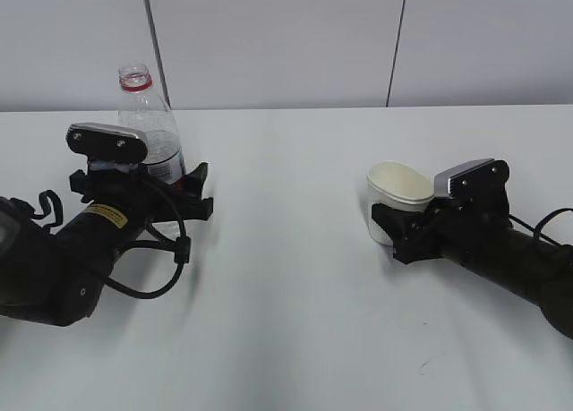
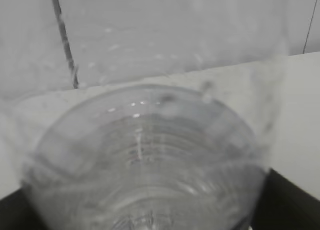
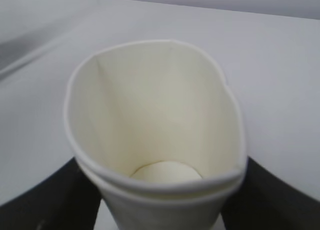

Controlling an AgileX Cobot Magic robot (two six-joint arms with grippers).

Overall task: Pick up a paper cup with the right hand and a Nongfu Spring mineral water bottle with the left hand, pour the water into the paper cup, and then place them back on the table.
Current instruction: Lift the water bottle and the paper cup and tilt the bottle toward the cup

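Left pincer (image 1: 170, 192): pinching the Nongfu Spring mineral water bottle (image 1: 148, 129) low on its body, at the label band; upper left of the exterior view. The low hold probably leaves the neck free for tipping.
Bottle: upright, cap off, red neck ring showing. Whether the base touches the table (image 1: 295, 277) or sits just above it cannot be told. The clear wall fills the left wrist view (image 2: 150, 155).
Water: not clearly seen; level cannot be judged through the blurred plastic.
Right pincer (image 1: 394, 232): pinching the paper cup (image 1: 394, 196) at its lower wall; right of centre in the exterior view.
Cup: mouth up, leaning slightly. The rim is squeezed out of round, shown plainly in the right wrist view (image 3: 155, 120), so the grip is firm. Inside looks dry, bottom bare.
Spacing: bottle and cup well apart, with open table between them.
Step in hand: both items look gripped; lift and bringing together not yet done; nothing poured.
Risk: the deformed cup may buckle further or spill once filled; the open bottle needs a slow tilt.
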